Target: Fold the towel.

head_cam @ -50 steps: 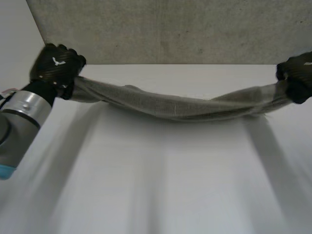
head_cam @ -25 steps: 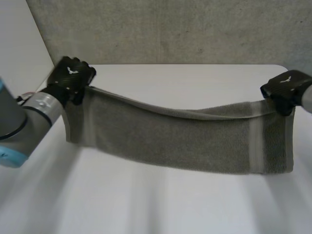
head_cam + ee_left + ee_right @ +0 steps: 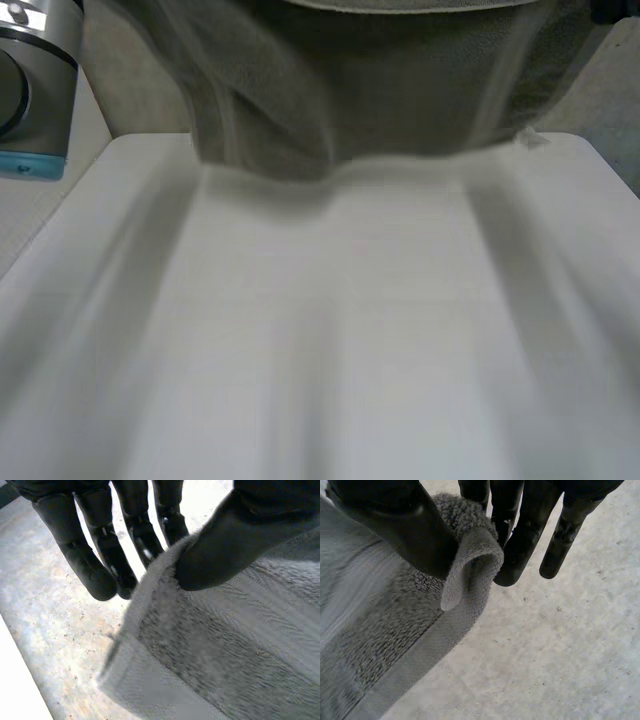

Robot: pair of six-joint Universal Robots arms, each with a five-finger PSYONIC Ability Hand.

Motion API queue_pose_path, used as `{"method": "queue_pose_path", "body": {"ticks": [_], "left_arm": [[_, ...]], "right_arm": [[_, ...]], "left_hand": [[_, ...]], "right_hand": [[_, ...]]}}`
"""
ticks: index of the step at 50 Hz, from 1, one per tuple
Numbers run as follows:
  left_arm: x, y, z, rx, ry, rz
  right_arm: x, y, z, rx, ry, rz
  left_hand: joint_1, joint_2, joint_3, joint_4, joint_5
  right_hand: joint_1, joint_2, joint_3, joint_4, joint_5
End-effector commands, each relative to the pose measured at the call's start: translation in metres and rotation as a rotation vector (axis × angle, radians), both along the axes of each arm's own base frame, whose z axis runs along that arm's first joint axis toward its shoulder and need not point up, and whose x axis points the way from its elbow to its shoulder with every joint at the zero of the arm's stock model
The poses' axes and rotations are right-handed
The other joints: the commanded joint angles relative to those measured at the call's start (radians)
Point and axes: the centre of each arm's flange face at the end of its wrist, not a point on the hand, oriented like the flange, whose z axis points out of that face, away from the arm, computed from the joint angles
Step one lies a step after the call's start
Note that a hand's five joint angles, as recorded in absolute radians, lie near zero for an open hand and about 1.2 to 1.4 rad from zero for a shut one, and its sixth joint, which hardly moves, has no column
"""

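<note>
The grey towel [image 3: 370, 90] hangs high above the white table [image 3: 330, 330] in the head view, its lower edge swinging over the table's far side. My left hand [image 3: 100, 540] pinches the towel [image 3: 235, 645] at a corner, thumb pressed on the cloth against the fingers. My right hand [image 3: 520, 525] pinches the other corner of the towel [image 3: 395, 630] between thumb and fingers, the hem curling over by the thumb. The left arm [image 3: 35, 90] shows at the head view's top left.
A grey concrete wall [image 3: 130, 90] rises behind the table's far edge. The concrete wall lies beyond both hands in the wrist views.
Both hands have lifted the towel up off the table, from stretched low across the far side to hanging high, and they have left the head view.
</note>
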Motion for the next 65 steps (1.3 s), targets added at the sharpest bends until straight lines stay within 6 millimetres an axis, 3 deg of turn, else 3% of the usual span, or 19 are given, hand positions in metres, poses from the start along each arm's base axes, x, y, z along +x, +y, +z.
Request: {"method": "queue_pose_path", "body": {"ticks": [1,3,4,6,9,11,12,17,20,23,25,28,30,38,50,55,58,61,65], "left_arm": [[0.001,0.005,-0.065,0.201,-0.049,-0.040],[-0.001,0.013,-0.106,0.311,-0.102,-0.077],[-0.001,0.013,-0.106,0.311,-0.102,-0.077],[-0.002,0.026,-0.148,0.420,-0.165,-0.118],[-0.002,0.033,-0.166,0.462,-0.201,-0.133],[0.003,0.042,-0.203,0.535,-0.289,-0.131],[0.003,0.042,-0.203,0.535,-0.290,-0.131],[0.019,0.060,-0.243,0.597,-0.479,-0.065],[0.020,0.065,-0.247,0.599,-0.511,-0.058],[0.025,0.072,-0.236,0.582,-0.527,-0.040],[0.030,0.080,-0.214,0.561,-0.509,-0.036],[0.033,0.084,-0.204,0.556,-0.497,-0.043],[0.042,0.090,-0.183,0.546,-0.463,-0.047],[0.061,0.101,-0.163,0.602,-0.392,-0.067],[0.056,0.111,-0.179,0.678,-0.404,-0.120],[0.044,0.093,-0.208,0.749,-0.430,-0.159],[0.038,0.086,-0.213,0.755,-0.436,-0.174],[0.028,0.059,-0.229,0.771,-0.442,-0.186],[0.023,0.039,-0.238,0.770,-0.439,-0.178]], "right_arm": [[0.003,0.015,-0.068,0.388,0.117,0.088],[0.005,0.022,-0.100,0.501,0.160,0.131],[0.005,0.022,-0.100,0.502,0.160,0.131],[0.005,0.031,-0.127,0.582,0.190,0.152],[0.005,0.035,-0.139,0.617,0.206,0.160],[0.000,0.038,-0.163,0.688,0.233,0.158],[0.000,0.038,-0.163,0.688,0.233,0.158],[-0.014,0.040,-0.195,0.797,0.255,0.134],[-0.016,0.042,-0.197,0.811,0.260,0.129],[-0.023,0.045,-0.191,0.802,0.263,0.108],[-0.035,0.049,-0.165,0.744,0.245,0.066],[-0.043,0.051,-0.154,0.728,0.235,0.045],[-0.056,0.055,-0.137,0.718,0.230,0.014],[-0.083,0.072,-0.113,0.780,0.286,0.022],[-0.085,0.076,-0.120,0.838,0.345,0.073],[-0.089,0.049,-0.151,0.942,0.324,0.085],[-0.089,0.042,-0.157,0.960,0.314,0.090],[-0.080,0.021,-0.174,1.000,0.254,0.119],[-0.074,0.009,-0.185,1.025,0.210,0.129]], "left_hand": [[-0.082,-0.126,-0.153,-0.126,-0.273],[-0.082,-0.126,-0.153,-0.126,-0.273],[-0.082,-0.126,-0.153,-0.126,-0.273],[-0.082,-0.126,-0.153,-0.126,-0.273],[-0.082,-0.126,-0.153,-0.126,-0.273],[-0.082,-0.126,-0.153,-0.126,-0.273],[-0.082,-0.126,-0.153,-0.126,-0.273],[-0.082,-0.126,-0.153,-0.126,-0.273],[-0.082,-0.126,-0.153,-0.126,-0.273],[-0.082,-0.126,-0.153,-0.126,-0.273],[-0.082,-0.126,-0.153,-0.126,-0.273],[-0.082,-0.126,-0.153,-0.126,-0.273],[-0.082,-0.126,-0.153,-0.126,-0.273],[-0.082,-0.126,-0.153,-0.126,-0.273],[-0.082,-0.126,-0.153,-0.126,-0.273],[-0.082,-0.126,-0.153,-0.126,-0.273],[-0.082,-0.126,-0.153,-0.126,-0.273],[-0.082,-0.126,-0.153,-0.126,-0.273],[-0.082,-0.126,-0.153,-0.126,-0.273]], "right_hand": [[0.065,0.069,0.060,0.900,0.058],[0.065,0.069,0.060,0.900,0.058],[0.065,0.069,0.060,0.900,0.058],[0.065,0.069,0.060,0.900,0.058],[0.065,0.069,0.060,0.900,0.058],[0.065,0.069,0.060,0.900,0.058],[0.065,0.069,0.060,0.900,0.058],[0.065,0.069,0.060,0.900,0.058],[0.065,0.069,0.060,0.900,0.058],[0.065,0.069,0.060,0.900,0.058],[0.065,0.069,0.060,0.900,0.058],[0.065,0.069,0.060,0.900,0.058],[0.065,0.069,0.060,0.900,0.058],[0.065,0.069,0.060,0.900,0.058],[0.065,0.069,0.060,0.900,0.058],[0.065,0.069,0.060,0.900,0.058],[0.065,0.069,0.060,0.900,0.058],[0.065,0.069,0.060,0.900,0.058],[0.065,0.069,0.060,0.900,0.058]]}}
